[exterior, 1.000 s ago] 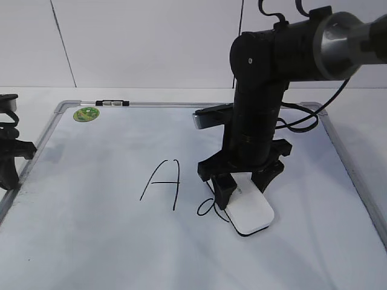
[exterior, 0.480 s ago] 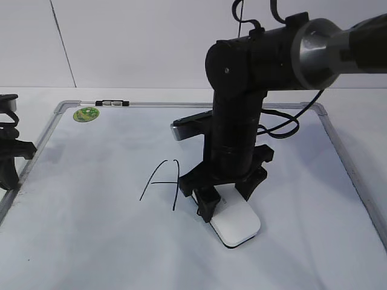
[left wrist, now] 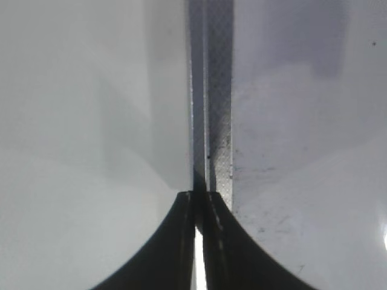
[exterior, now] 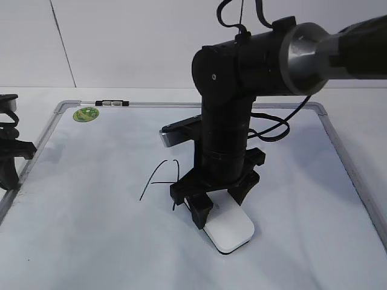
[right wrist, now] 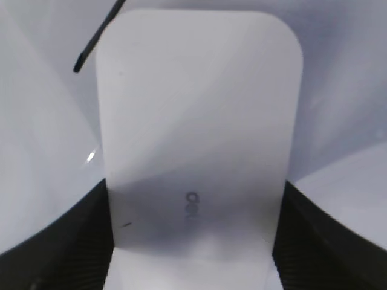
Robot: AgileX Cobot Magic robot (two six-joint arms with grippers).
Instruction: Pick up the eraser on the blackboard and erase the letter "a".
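The white eraser (exterior: 230,231) lies flat on the blackboard (exterior: 91,229), a white dry-erase board. My right gripper (exterior: 219,206) is shut on it, one finger on each long side. In the right wrist view the eraser (right wrist: 196,127) fills the middle between the black fingers (right wrist: 72,241), with grey lettering on top. The letter "a" does not show in any view. A capital "A" (exterior: 158,177) stands just left of the gripper, its right leg partly hidden; one stroke end (right wrist: 97,37) shows beside the eraser. My left gripper (exterior: 8,158) is shut and empty at the board's left frame (left wrist: 219,121).
A round green sticker (exterior: 86,113) sits at the board's far left corner. A small dark and silver clip (exterior: 112,103) lies on the far frame. The silver frame runs along the right side (exterior: 354,175). The right arm's cable (exterior: 284,127) hangs over the board.
My right gripper slid the eraser leftward and toward the front of the board, across where the small "a" was drawn. The "a" no longer shows. The left arm has not moved.
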